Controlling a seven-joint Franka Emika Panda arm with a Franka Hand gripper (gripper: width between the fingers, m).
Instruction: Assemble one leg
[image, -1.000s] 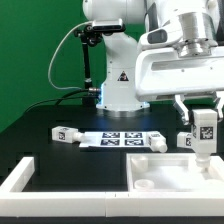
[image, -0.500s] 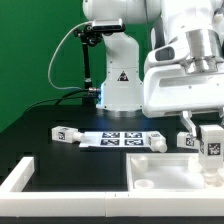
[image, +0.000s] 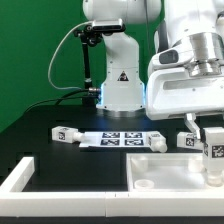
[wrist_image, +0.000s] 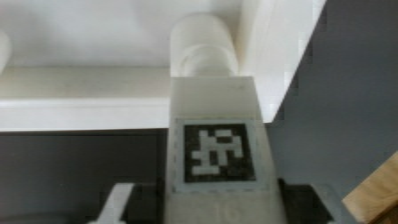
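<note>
Noting pincer (wrist_image: 217, 205) clamped on the white leg (image: 213, 150), upright over the tabletop (image: 160, 175) corner at the exterior view's right; judged light, rigid, smooth, best held across its flat tagged end.

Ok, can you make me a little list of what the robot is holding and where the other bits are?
holding: a white leg, upright, with a marker tag on it
grip: fingers shut on the leg's sides
close by: the white tabletop, lying flat
spare leg: lying on the black table, at the exterior view's left
marker board: flat on the table, in the middle
</note>
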